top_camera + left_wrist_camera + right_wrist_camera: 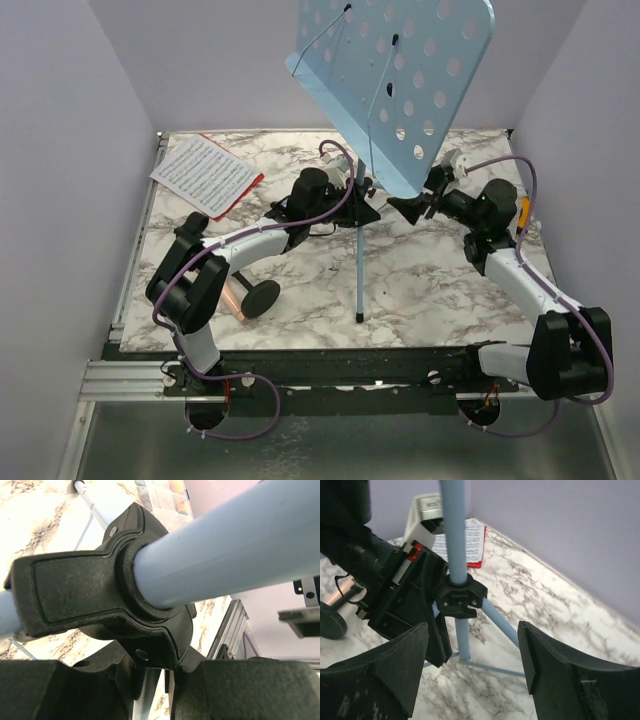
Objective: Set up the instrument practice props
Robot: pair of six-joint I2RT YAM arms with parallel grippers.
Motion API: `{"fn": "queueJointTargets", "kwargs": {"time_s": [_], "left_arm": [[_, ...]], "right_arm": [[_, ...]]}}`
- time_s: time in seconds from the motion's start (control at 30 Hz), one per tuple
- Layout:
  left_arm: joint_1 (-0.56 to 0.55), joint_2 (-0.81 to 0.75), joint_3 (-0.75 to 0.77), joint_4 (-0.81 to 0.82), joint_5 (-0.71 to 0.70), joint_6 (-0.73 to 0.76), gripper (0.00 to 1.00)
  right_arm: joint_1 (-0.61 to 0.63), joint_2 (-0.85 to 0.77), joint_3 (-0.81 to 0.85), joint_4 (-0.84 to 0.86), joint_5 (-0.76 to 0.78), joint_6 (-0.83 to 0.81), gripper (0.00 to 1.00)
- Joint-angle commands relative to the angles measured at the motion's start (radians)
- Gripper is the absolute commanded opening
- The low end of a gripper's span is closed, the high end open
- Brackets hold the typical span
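Music stand point(400, 85): light blue, upright mid-surface point(430, 290). Its perforated tray point(430, 60) is tilted and sits high, close to the top camera. Round pole point(454, 530) passes through a black collar point(460, 597), with thin legs point(500, 622) spread below and one foot toward the near edge. Sheet music point(205, 172): white with printed staves, flat, angled, in the far left corner. It lies on the red sheet point(243, 198), of which only the edges show. Microphone point(236, 297): pinkish, lying on its side near left, separate stand with black round base point(262, 297) beside it, partly hidden.
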Motion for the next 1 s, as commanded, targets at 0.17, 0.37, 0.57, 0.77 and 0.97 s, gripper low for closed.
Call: {"fn": "queueJointTargets", "kwargs": {"time_s": [0.17, 0.37, 0.57, 0.77, 0.97], "left_arm": [[0.016, -0.024, -0.013, -0.103, 0.019, -0.111, 0.0], [0.016, -0.027, -0.012, -0.103, 0.021, -0.112, 0.0], [0.016, -0.032, -0.01, -0.103, 0.022, -0.113, 0.0], [0.017, -0.027, -0.01, -0.101, 0.025, -0.114, 0.0], [0.016, -0.025, -0.012, -0.102, 0.021, -0.113, 0.0]], "right_arm": [[0.148, 0.06, 0.037, 0.01, 0.026, -0.528, 0.75], [0.15, 0.105, 0.045, 0.052, 0.098, -0.55, 0.65], [0.15, 0.117, 0.042, 0.051, 0.033, -0.56, 0.59], [0.158, 0.144, 0.056, 0.083, 0.016, -0.516, 0.58], [0.17, 0.172, 0.077, 0.07, 0.021, -0.503, 0.54]]}}
